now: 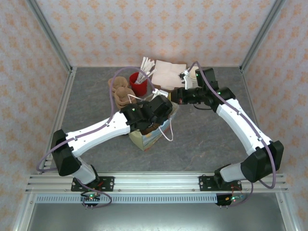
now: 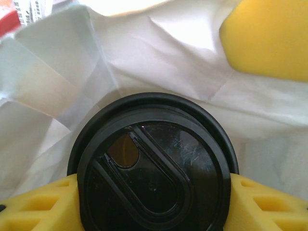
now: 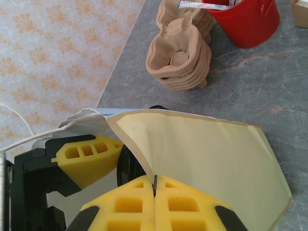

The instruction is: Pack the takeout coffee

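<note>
1. In the left wrist view, the coffee cup (image 2: 154,163) fills the foreground with its black lid facing us. We judge it light and easily crushed. The paper wall will give under a hard squeeze, the plastic lid looks slick, and any tilt risks a spill if the cup is full. The best hold is probably just under the lid's rim, where the lid stiffens the paper.
2. In the same view, the left hand (image 2: 154,207) pinches the cup, with one yellow finger (image 2: 41,207) against each side of the lid. The white inside walls of the paper bag (image 2: 159,62) rise just behind the cup, so we take it to be within the bag's mouth.
3. In the top view, the left hand (image 1: 155,120) dips into the paper bag (image 1: 144,139), which stands mid-bench (image 1: 96,96). The right hand (image 1: 175,95) sits at the bag's far rim.
4. In the right wrist view, the right hand (image 3: 154,192) is pressed together, pinching the edge of the bag (image 3: 207,149) and holding the mouth open. A finger of the left hand (image 3: 89,159) shows just beside that flap.
</note>
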### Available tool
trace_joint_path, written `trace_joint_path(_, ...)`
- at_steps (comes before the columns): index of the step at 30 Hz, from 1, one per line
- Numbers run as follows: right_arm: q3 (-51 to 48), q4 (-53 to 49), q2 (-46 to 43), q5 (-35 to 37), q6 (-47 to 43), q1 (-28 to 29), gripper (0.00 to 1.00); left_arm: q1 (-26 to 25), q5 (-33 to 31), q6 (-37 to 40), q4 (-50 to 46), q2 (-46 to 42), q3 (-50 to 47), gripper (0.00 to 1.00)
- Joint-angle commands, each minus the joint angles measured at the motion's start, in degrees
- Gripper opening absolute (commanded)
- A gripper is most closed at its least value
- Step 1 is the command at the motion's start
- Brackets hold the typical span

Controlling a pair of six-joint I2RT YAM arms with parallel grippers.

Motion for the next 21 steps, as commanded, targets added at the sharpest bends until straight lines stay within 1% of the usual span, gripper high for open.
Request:
trace_joint_path(1, 4.5, -2.9, 1.1, 0.3, -4.2, 0.4, 0.0, 0.5, 3.3, -1.5, -5.0, -1.8, 1.1, 0.59)
trace_joint_path(5, 5.9, -4.5, 2.6, -0.5, -5.7, 0.4, 0.0, 1.1, 5.7, -1.7, -6.4, -4.3, 0.4, 0.59)
trace_joint_path(6, 6.5, -5.4, 3.0, -0.3, -6.0, 0.4, 0.04, 1.3, 5.8, -1.7, -6.9, -4.8, 0.4, 0.59)
trace_joint_path(9, 9.4, -9.0, 3.8, 1.8, -6.4, 0.4, 0.29, 1.9, 5.8, -1.5, -8.1, -6.4, 0.4, 0.59)
trace_joint_path(11, 10.8, -10.9, 4.0, 3.5, -5.7, 0.4, 0.41, 2.2, 5.8, -1.4, -8.3, -7.3, 0.2, 0.59)
trace_joint_path(15, 12.4, -14.2, 3.5, 5.2, -4.6, 0.4, 0.52, 2.8, 5.8, -1.1, -8.6, -7.8, 0.3, 0.59)
trace_joint_path(17, 12.1, -15.8, 2.8, 7.7, -3.8, 0.5, 0.57, 3.0, 5.7, -0.9, -8.6, -7.8, 0.4, 0.59)
trace_joint_path(21, 11.3, -18.5, 1.8, 12.3, -2.6, 0.8, 0.61, 3.3, 5.2, -1.1, -8.2, -7.8, 0.5, 0.59)
